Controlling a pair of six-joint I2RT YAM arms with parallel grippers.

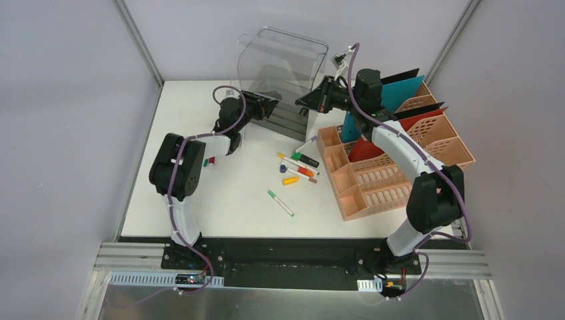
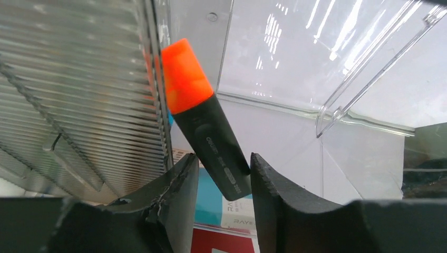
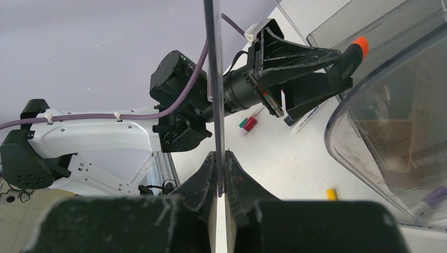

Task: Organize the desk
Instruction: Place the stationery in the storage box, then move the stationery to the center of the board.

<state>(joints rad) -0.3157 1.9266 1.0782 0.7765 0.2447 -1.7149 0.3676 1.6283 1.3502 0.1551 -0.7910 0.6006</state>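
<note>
The desk (image 1: 220,200) spreads white between the grey walls, with the 2 arms bolted at its near edge and both reaching to its far edge, where the clear drawer box (image 1: 283,63) stands. The right gripper (image 3: 221,158) is pinched tight on a thin clear plastic panel (image 3: 213,79) of that box, seemingly steadying it or holding it open. The left gripper (image 2: 222,162) has its jaws part way apart with a black highlighter (image 2: 208,132), orange cap up and tilted, between them. I cannot tell whether the pads actually grip it. This looks like the step of dropping the highlighter into the box. Next, the left jaws should widen fully, then the arm should back out without knocking the panel. Loose pens (image 1: 298,167) lie mid-desk beside the peach file rack (image 1: 400,153) at the right edge.
</note>
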